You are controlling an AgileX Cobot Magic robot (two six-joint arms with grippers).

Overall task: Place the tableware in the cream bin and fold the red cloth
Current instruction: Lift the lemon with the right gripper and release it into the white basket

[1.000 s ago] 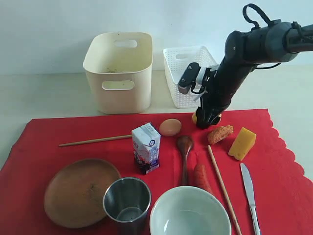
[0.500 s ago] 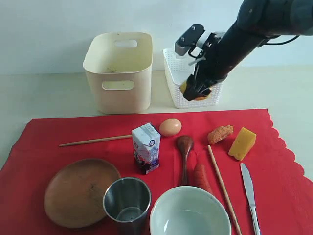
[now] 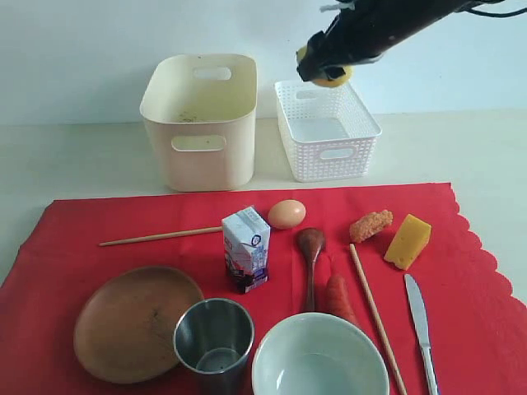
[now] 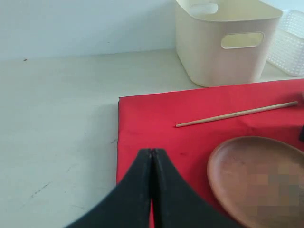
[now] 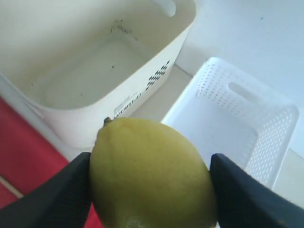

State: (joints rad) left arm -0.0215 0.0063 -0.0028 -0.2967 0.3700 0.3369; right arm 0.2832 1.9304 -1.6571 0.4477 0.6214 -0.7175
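My right gripper [image 3: 319,66] hangs high above the white basket, shut on a yellow lemon [image 5: 152,173] that fills the gap between its fingers. The cream bin [image 3: 199,119] stands at the back left, with no tableware showing inside. On the red cloth [image 3: 486,288] lie the wooden plate [image 3: 136,322], steel cup [image 3: 214,337], pale bowl [image 3: 319,358], dark spoon [image 3: 311,255], two chopsticks [image 3: 160,237] [image 3: 376,317] and the knife [image 3: 420,317]. My left gripper [image 4: 152,152] is shut on nothing, held well above table height in front of the cloth.
The white lattice basket [image 3: 327,132] sits right of the bin. Also on the cloth are an egg [image 3: 286,214], a milk carton [image 3: 246,249], a cheese wedge [image 3: 408,241], a fried piece [image 3: 370,225] and an orange-red food piece [image 3: 338,298]. Bare table lies left of the cloth.
The right gripper has lifted the lemon off the cloth, up and back, to above the basket's far edge. Nothing else has moved.
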